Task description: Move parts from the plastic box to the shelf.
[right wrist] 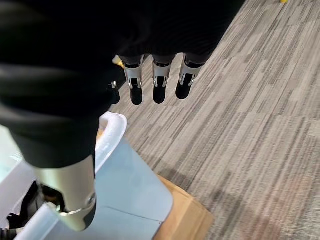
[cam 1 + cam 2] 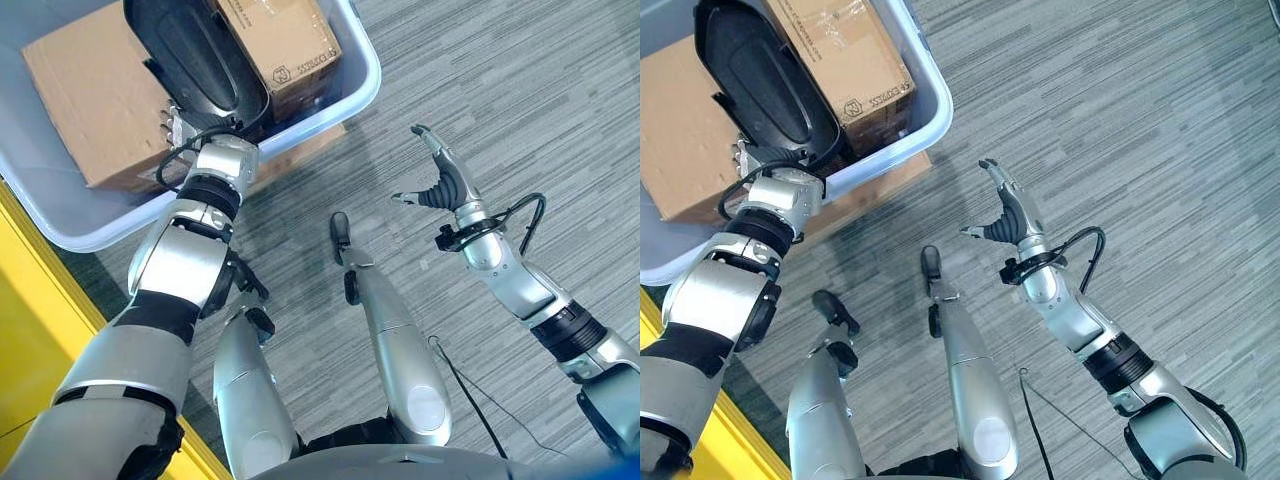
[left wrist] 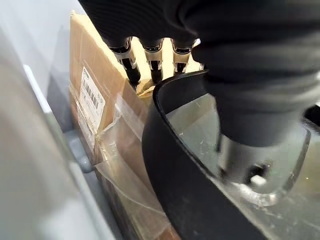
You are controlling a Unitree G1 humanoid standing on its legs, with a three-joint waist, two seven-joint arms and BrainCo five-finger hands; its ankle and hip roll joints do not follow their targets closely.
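Left hand [image 2: 185, 125] at upper left, fingers and thumb closing over the rim of the long black plastic shell part [image 2: 195, 55] in the pale blue plastic box [image 2: 362, 75] between brown cardboard cartons [image 2: 95, 100]; lift it straight up clear of them, while right hand [image 2: 440, 180] hangs with fingers spread over grey carpet.

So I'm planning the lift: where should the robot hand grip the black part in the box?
Probably the black part's raised rim at its near end, from above. It lies on the cardboard boxes; the left robot hand is there, thumb inside the rim.
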